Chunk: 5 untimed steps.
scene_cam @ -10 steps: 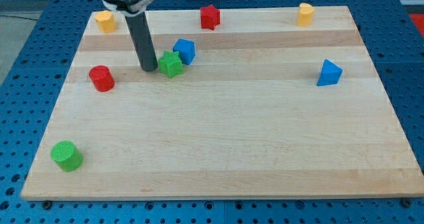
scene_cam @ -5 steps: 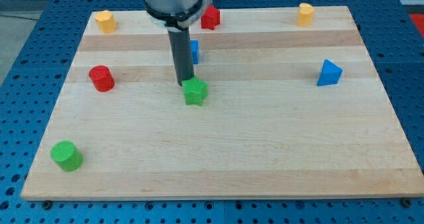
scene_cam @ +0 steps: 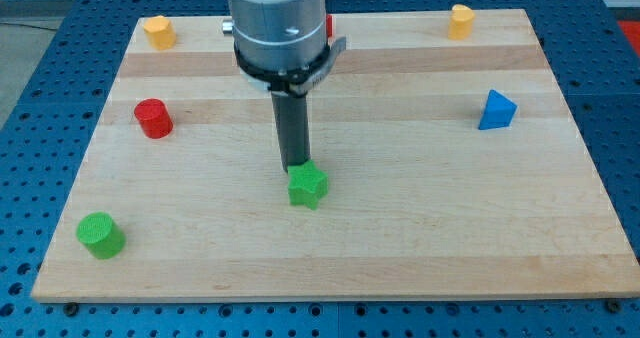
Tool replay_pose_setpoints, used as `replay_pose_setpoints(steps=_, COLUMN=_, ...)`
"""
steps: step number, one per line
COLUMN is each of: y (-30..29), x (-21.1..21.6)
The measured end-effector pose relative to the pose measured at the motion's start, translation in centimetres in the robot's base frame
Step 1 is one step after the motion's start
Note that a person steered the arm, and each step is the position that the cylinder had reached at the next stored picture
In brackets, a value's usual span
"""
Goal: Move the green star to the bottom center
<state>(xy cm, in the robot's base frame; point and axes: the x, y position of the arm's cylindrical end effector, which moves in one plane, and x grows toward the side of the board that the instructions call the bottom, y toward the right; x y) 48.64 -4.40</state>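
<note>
While the rod stands upright over the wooden board (scene_cam: 420, 228), the green cylinder (scene_cam: 100, 235) sits nearest to me, at the view's bottom left. A little farther, near the middle of the board, lies the green star (scene_cam: 308, 186). My tip (scene_cam: 297, 168) touches its far edge, just above it in the view. There are no fingers here, only this plain rod, so nothing is grasped. Farther on, the red cylinder (scene_cam: 153, 118) is at the left and the blue block (scene_cam: 497, 110) at the right. At the far edge sit two yellow blocks (scene_cam: 158, 30) (scene_cam: 460, 21), and a red block (scene_cam: 328, 25) is mostly hidden behind the arm.
</note>
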Motion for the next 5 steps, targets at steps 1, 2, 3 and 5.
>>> replay_pose_setpoints(steps=1, y=0.2, x=2.0)
replay_pose_setpoints(steps=2, y=1.4, x=1.8)
replay_pose_setpoints(steps=3, y=3.6, x=1.5)
replay_pose_setpoints(steps=5, y=3.7, x=3.8)
